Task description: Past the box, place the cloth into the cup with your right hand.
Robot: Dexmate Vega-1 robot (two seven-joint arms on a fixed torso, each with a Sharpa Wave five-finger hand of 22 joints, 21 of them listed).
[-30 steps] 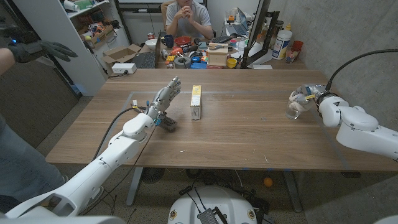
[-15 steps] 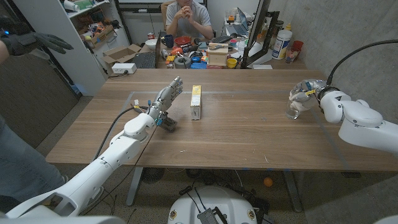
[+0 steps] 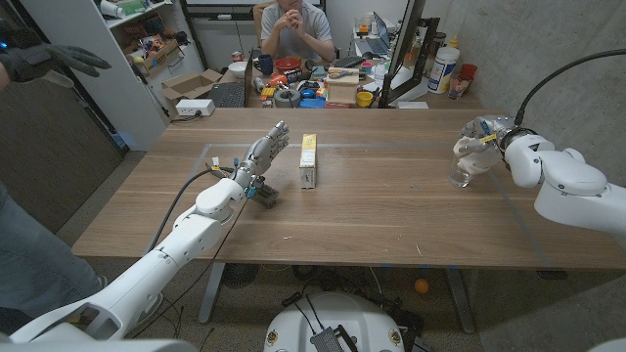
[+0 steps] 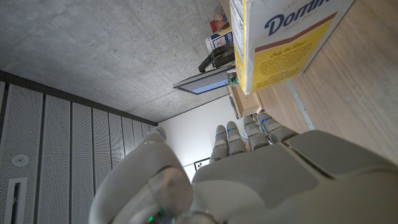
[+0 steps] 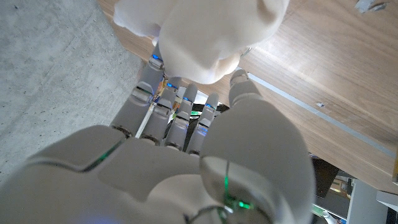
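At the far left edge of the head view a person's gloved hand [image 3: 49,61] is raised beside the shelving, off the table [image 3: 391,225].

Your left hand [image 3: 262,153] stands over the left half of the table with its fingers extended and apart, pointing away from the robot; it holds nothing. A small dark object [image 3: 264,194] shows just by that wrist; its identity cannot be told.

Just to the right of the left hand stands the box [image 3: 308,160], a narrow white and yellow carton, upright and apart from the fingers. In the left wrist view the box [image 4: 283,43] shows close ahead of the fingertips, with blue lettering on its face.

Behind the table a seated person [image 3: 298,29] has both hands clasped, at a cluttered desk.

Well to the right, near the table's right edge, your right hand [image 3: 481,147] is over the clear cup [image 3: 463,172]. Its fingers are curled around the white cloth [image 5: 205,31], which the right wrist view shows bunched against the fingertips. The cloth touches the cup.
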